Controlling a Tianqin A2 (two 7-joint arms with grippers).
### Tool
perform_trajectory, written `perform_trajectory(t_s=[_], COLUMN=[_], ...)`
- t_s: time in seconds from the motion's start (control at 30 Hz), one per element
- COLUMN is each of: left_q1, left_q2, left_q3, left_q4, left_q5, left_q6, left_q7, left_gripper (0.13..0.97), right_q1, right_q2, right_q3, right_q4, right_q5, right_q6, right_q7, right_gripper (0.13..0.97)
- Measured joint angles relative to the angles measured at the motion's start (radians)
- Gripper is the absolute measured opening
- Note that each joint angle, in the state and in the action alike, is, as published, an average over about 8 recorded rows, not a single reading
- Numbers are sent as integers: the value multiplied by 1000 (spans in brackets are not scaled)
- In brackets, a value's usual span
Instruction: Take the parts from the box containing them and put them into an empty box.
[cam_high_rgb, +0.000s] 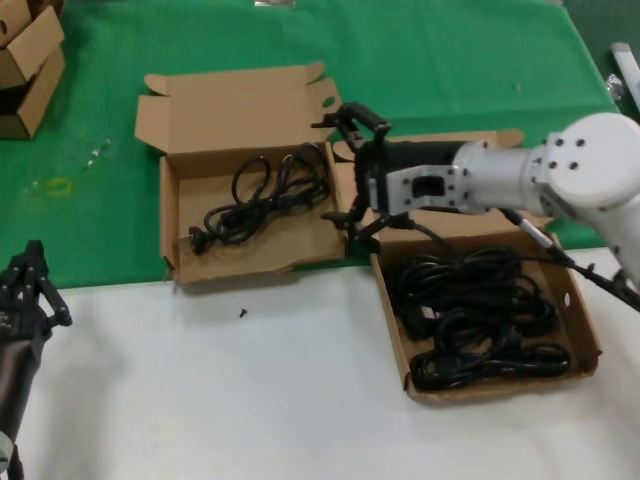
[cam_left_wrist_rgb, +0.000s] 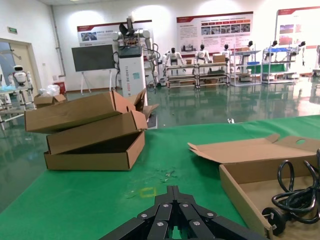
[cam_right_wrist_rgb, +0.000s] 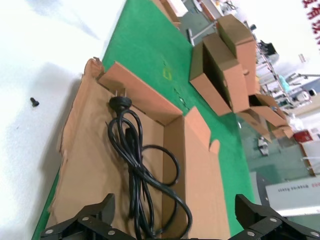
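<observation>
The box with the low uneven front edge (cam_high_rgb: 250, 268) lies on the green cloth and holds one black power cord (cam_high_rgb: 262, 195). The straight-walled box (cam_high_rgb: 500, 388) to its right holds several looped black cords (cam_high_rgb: 475, 320). My right gripper (cam_high_rgb: 348, 170) is open and empty, hovering over the right end of the left box, just above that cord. In the right wrist view the cord (cam_right_wrist_rgb: 135, 165) lies in the box (cam_right_wrist_rgb: 85, 165) between my spread fingers (cam_right_wrist_rgb: 95, 215). My left gripper (cam_high_rgb: 30, 290) is shut and parked at the lower left, also seen in the left wrist view (cam_left_wrist_rgb: 173, 192).
Small stacked cartons (cam_high_rgb: 28, 60) stand at the far left back, also in the left wrist view (cam_left_wrist_rgb: 95, 130). A small black screw (cam_high_rgb: 242, 313) lies on the white table in front of the left box. The open lid (cam_high_rgb: 240, 105) rises behind that box.
</observation>
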Motion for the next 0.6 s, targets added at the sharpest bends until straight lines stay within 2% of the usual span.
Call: perform_trajectory(t_s=[0.27,0.4,0.6], left_q1=[0,0,0], left_q2=[0,0,0], left_q3=[0,0,0], left_q4=[0,0,0], left_q5=[0,0,0], left_q6=[0,0,0], left_q7=[0,0,0], left_gripper=[143,143,157], right_q1=[-93,-115,-127], right_q2=[97,118,120], right_q3=[32,41,47], right_q4=[167,203,215], right_q5=[16,23,28], right_q6=[10,13,21], right_q7=[79,94,102], right_gripper=[893,893,943])
